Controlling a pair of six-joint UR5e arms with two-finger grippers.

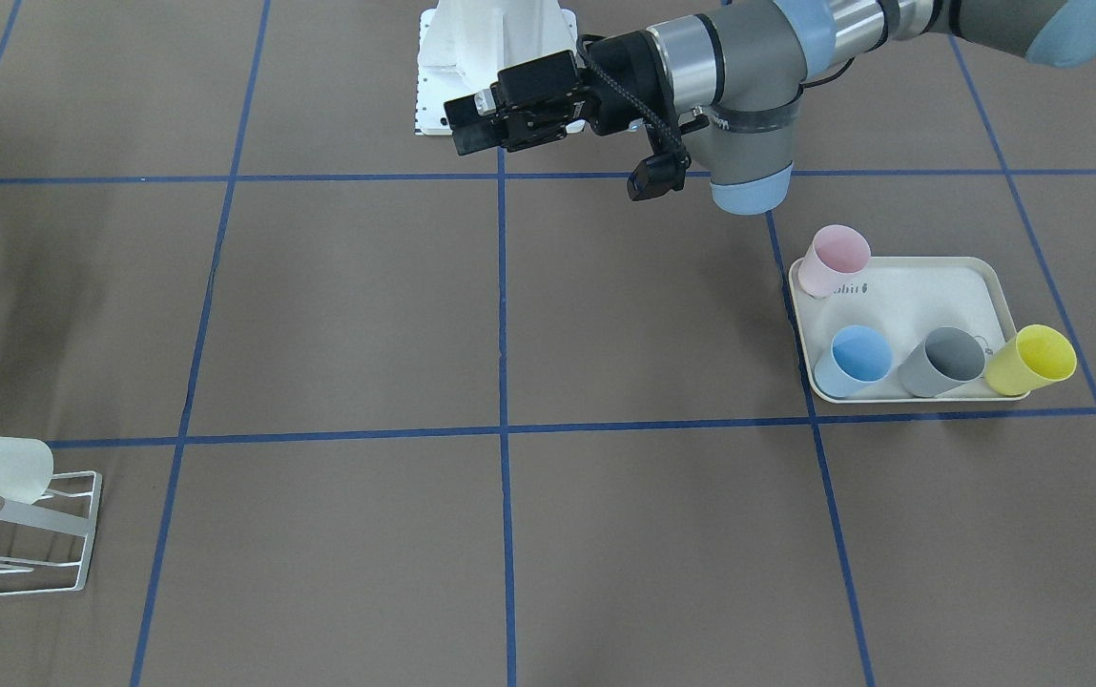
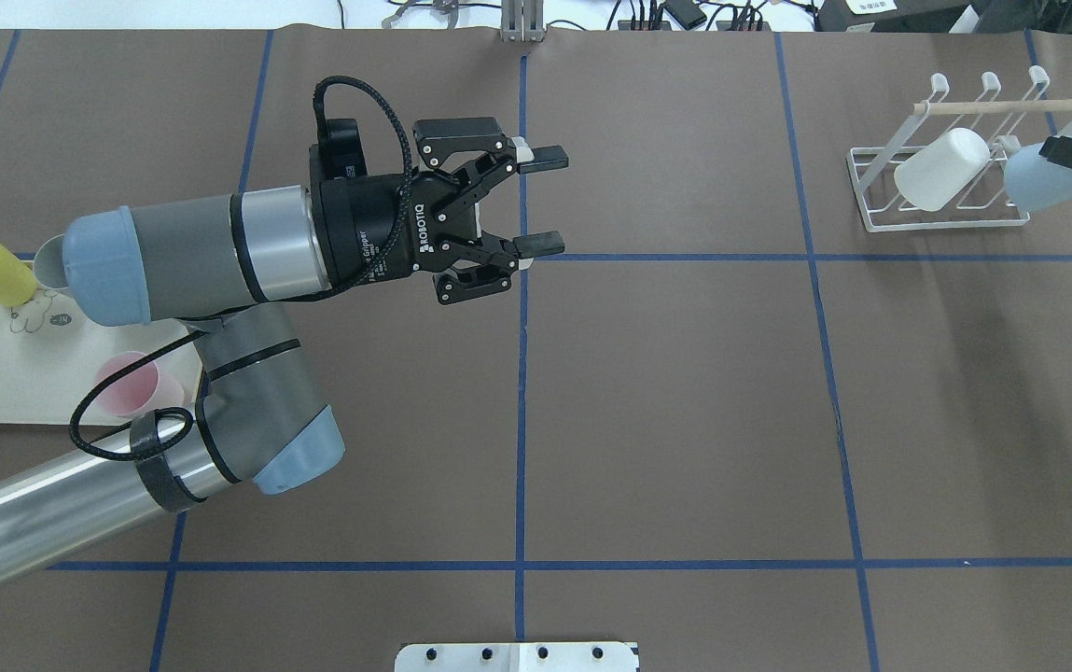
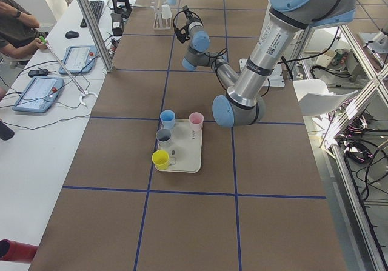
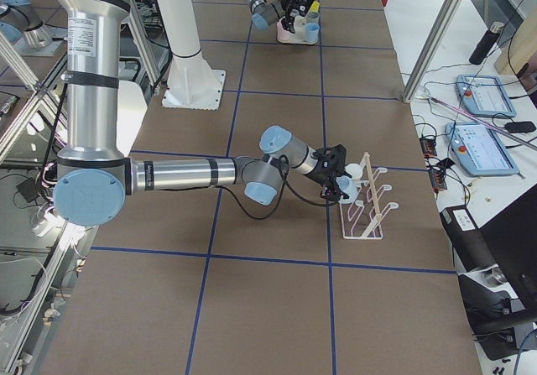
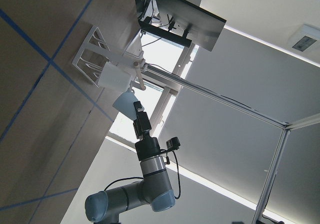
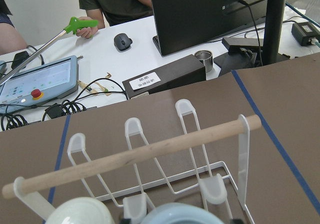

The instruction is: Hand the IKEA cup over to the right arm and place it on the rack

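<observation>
Smooth, tapered pale blue plastic cup point(image 2: 1030, 187): body held between parted fingers of black right gripper point(image 2: 1067, 151), tilted at 3 o'clock end of white wire rack with wooden dowel point(image 6: 160, 149), beside glossy white cup point(image 2: 941, 168). Right arm point(image 4: 185, 174) stretched low. Left gripper point(image 2: 547, 203) spread wide, empty, pointing 3 o'clock.

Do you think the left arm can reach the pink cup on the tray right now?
Probably yes: the left gripper is open and empty, and the pink cup stands alone at the corner of the tray, its mouth uncovered, though the gripper must swing back toward it.
</observation>
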